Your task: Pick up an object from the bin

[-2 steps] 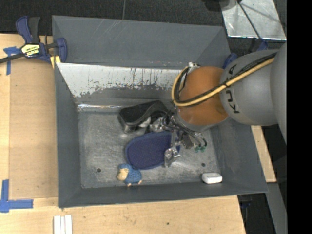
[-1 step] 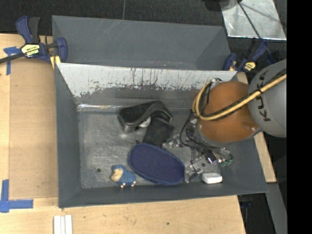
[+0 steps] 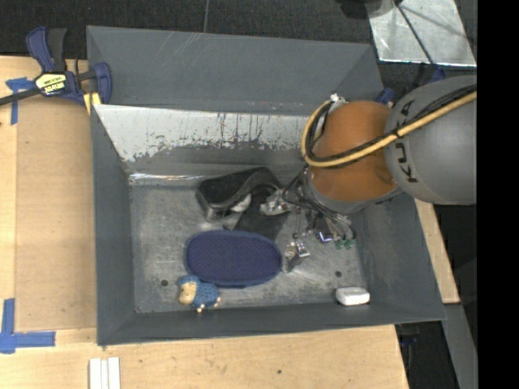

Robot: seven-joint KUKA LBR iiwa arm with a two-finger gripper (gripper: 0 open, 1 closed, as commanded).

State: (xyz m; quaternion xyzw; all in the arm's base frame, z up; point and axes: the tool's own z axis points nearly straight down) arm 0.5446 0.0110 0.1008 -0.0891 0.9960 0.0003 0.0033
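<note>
Gripper [image 3: 297,248]: low in the bin [image 3: 113,241], at the right end of the blue oval pad [image 3: 233,259]; jaws, I cannot tell. Black lump [image 3: 231,191] just behind. I would centre over the pad's edge before closing.

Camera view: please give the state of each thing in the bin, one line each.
Dark blue oval flat pad: lies flat on the bin floor.
Black curved object: lies near the back wall.
Small white rectangular block: lies flat, alone, in the front right corner.
Small yellow and blue toy: lies against the pad's front left edge.
End effector: low in the bin, beside the pad's right end.
</note>
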